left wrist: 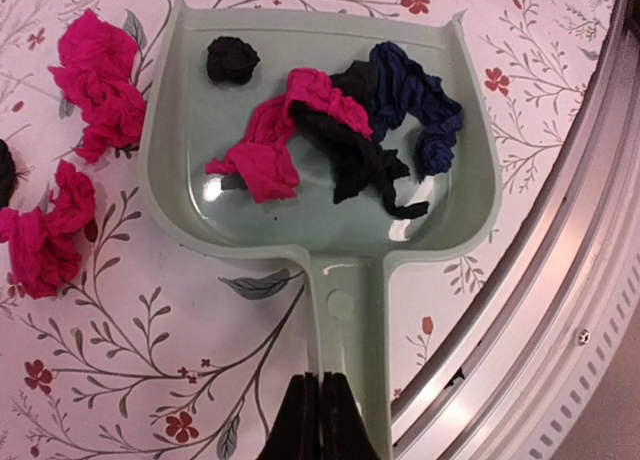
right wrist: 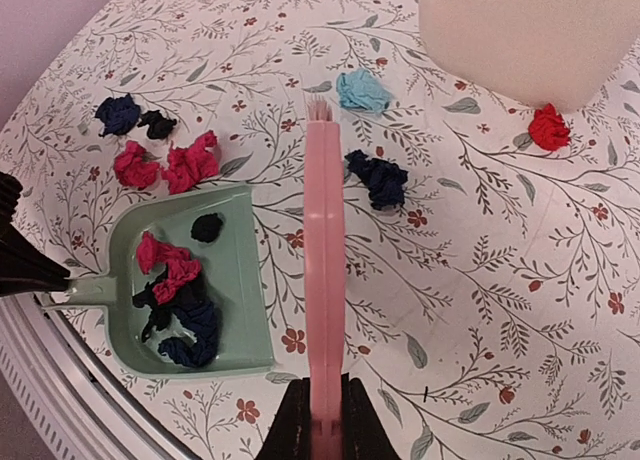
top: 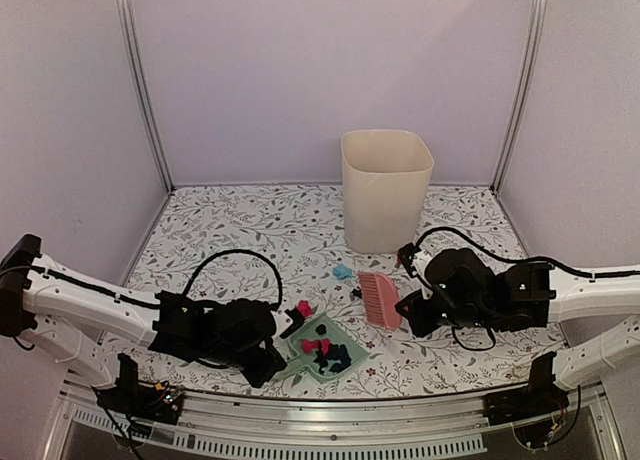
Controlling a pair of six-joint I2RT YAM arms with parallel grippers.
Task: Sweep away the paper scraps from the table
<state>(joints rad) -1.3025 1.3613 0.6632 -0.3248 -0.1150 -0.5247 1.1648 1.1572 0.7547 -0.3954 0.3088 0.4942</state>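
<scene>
My left gripper [top: 280, 365] [left wrist: 320, 382] is shut on the handle of the mint-green dustpan [top: 345, 365] [left wrist: 180, 150] [right wrist: 235, 270], which lies flat on the table [top: 250, 230]. Magenta, black and navy paper scraps [left wrist: 330, 130] [right wrist: 180, 290] lie in the pan. My right gripper [top: 412, 315] [right wrist: 325, 392] is shut on the pink brush [top: 380, 298] [right wrist: 325, 250], which is held in the air just right of the pan. On the table lie two magenta wads [left wrist: 95, 80] [right wrist: 165, 165], a navy and a black wad [right wrist: 135, 118], a teal wad [top: 343, 271] [right wrist: 362, 90], a navy wad [right wrist: 378, 177] and a red wad [right wrist: 548, 127].
A tall cream waste bin [top: 385, 185] [right wrist: 520, 30] stands behind the brush, the red wad at its foot. A metal rail [left wrist: 560, 280] runs along the near table edge, close to the pan's handle. Walls close the table on three sides.
</scene>
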